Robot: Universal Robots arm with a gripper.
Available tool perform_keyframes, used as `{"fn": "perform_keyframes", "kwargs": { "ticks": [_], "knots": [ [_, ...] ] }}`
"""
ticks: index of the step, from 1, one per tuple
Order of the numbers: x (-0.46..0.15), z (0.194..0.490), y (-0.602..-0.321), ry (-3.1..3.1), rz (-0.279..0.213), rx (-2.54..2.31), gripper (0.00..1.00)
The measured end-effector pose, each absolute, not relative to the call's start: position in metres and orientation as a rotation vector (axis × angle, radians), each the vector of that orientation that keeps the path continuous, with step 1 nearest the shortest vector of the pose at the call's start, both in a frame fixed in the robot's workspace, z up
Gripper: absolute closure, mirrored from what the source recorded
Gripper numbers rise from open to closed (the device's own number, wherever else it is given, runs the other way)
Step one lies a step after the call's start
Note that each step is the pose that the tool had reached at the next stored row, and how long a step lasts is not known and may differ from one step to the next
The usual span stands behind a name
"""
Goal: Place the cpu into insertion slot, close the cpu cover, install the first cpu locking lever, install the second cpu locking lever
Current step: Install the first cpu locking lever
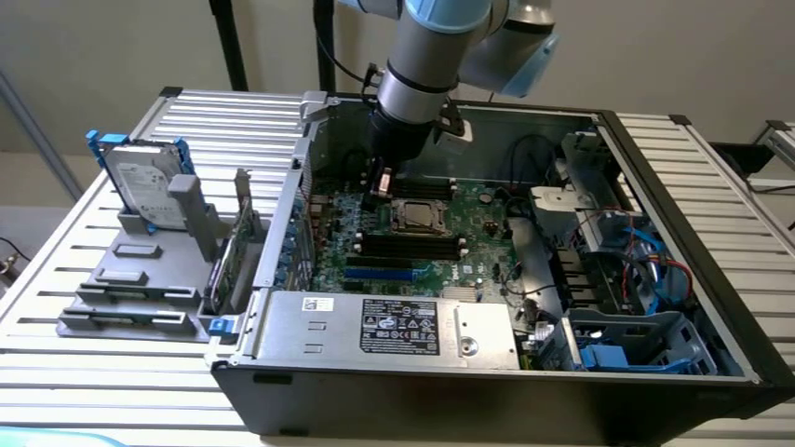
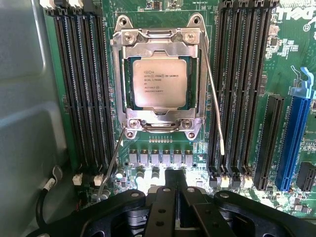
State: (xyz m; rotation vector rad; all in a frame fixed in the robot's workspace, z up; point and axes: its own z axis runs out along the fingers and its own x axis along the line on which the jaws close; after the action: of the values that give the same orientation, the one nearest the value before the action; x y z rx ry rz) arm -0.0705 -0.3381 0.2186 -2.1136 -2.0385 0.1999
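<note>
The cpu (image 2: 159,83), a pale square chip with printed text, lies flat in the insertion slot (image 2: 129,132) on the green board. The silvery cpu cover (image 2: 158,47) lies down over it, and the chip shows through its window. Two thin wire levers stand loose. One lever (image 2: 213,103) runs along one side of the socket with its free end sticking out. The other lever (image 2: 112,163) angles away from the opposite corner. My gripper (image 2: 175,185) hangs shut and holds nothing, a little short of the socket. In the exterior view the gripper (image 1: 383,184) hovers above the board just to the left of the socket (image 1: 416,216).
Long black memory slots (image 2: 84,89) (image 2: 242,89) flank the socket on both sides. A blue expansion slot (image 2: 296,138) lies further out. The power supply box (image 1: 385,326) sits at the case front, with blue cables (image 1: 634,270) to the right. A hard drive (image 1: 143,182) stands outside the case.
</note>
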Motion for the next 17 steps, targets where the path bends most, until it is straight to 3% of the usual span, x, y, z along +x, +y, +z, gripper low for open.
{"fn": "perform_keyframes", "kwargs": {
  "ticks": [17],
  "knots": [
    [-0.086, 0.222, -0.339, -2.030, 0.193, -2.116, 0.89]
  ]
}}
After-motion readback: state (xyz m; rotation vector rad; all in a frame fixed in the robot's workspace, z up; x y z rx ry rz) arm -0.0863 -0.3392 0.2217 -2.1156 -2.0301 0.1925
